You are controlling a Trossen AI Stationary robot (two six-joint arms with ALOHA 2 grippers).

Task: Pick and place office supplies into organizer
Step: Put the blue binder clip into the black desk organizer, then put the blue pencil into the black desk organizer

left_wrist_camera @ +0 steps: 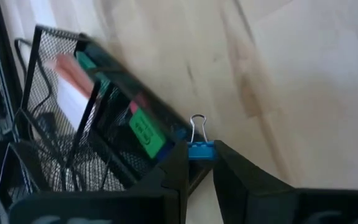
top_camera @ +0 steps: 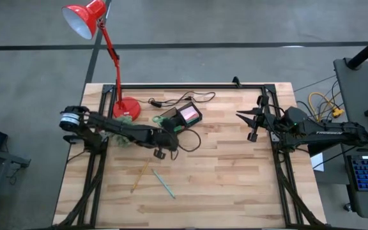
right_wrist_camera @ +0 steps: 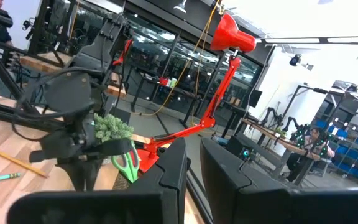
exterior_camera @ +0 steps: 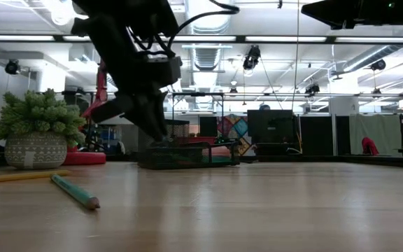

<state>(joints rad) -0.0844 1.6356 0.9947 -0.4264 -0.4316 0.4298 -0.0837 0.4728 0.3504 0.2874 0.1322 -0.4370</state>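
Observation:
My left gripper (left_wrist_camera: 199,167) is shut on a small blue binder clip (left_wrist_camera: 201,151), right beside the black mesh organizer (top_camera: 183,118). In the organizer lie a pink sticky-note pad (top_camera: 188,115) and green labelled pieces (left_wrist_camera: 145,132). A yellow pencil (top_camera: 139,177) and a green pen (top_camera: 163,183) lie flat on the wood nearer the front edge. Green-handled scissors (right_wrist_camera: 127,163) show by the plant. My right gripper (top_camera: 253,125) hangs above the table's right side, shut, holding nothing. My left gripper pinches the binder clip's blue body (left_wrist_camera: 201,152) between its two fingertips. The fingers slant down from the table's left. The clip's wire handle (left_wrist_camera: 197,126) sticks out past the fingertips, beside the organizer's mesh wall.
A red desk lamp stands with its round base (top_camera: 126,107) at the far left. Beside the base are a potted green plant (exterior_camera: 37,136) and a black cable (top_camera: 184,99) that runs behind the organizer. Bare wood lies in the middle and front right.

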